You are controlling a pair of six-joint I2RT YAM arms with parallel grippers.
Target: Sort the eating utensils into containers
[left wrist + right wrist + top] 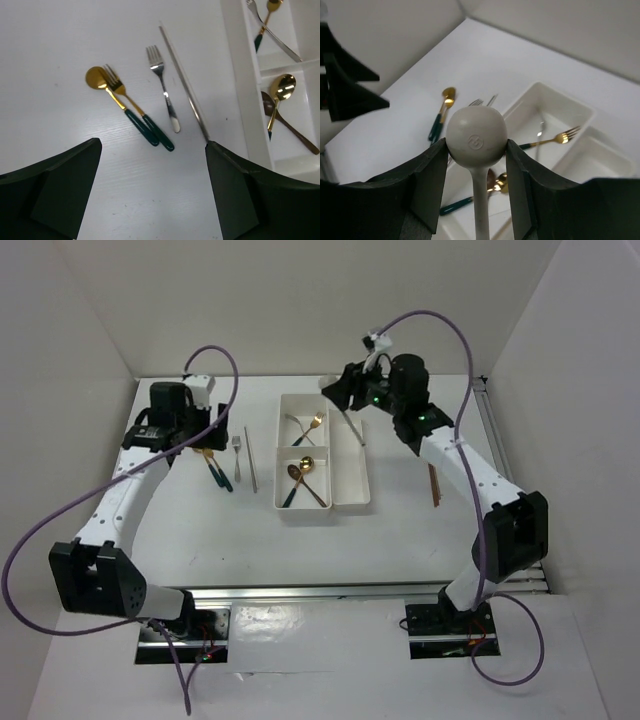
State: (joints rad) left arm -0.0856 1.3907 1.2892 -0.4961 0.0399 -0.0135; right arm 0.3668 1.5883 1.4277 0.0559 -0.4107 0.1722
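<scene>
My right gripper [336, 392] is shut on a white spoon [476, 135], pinching its round bowl, and holds it above the far end of the long narrow tray [350, 472]; the handle hangs down over that tray. The wide two-compartment tray [284, 455] holds a gold fork [312, 427] and a silver piece in the far compartment. Its near compartment holds a gold spoon [303, 470] and a brown wooden spoon [312, 490]. My left gripper [152, 150] is open and empty above the table. Ahead of it lie a gold green-handled spoon [97, 79] and fork [116, 85], a silver fork [160, 75] and a silver chopstick [182, 82].
Brown wooden chopsticks [433, 485] lie on the table under my right arm, right of the trays. White walls close in the table at the back and both sides. A metal rail [330, 592] runs along the near edge.
</scene>
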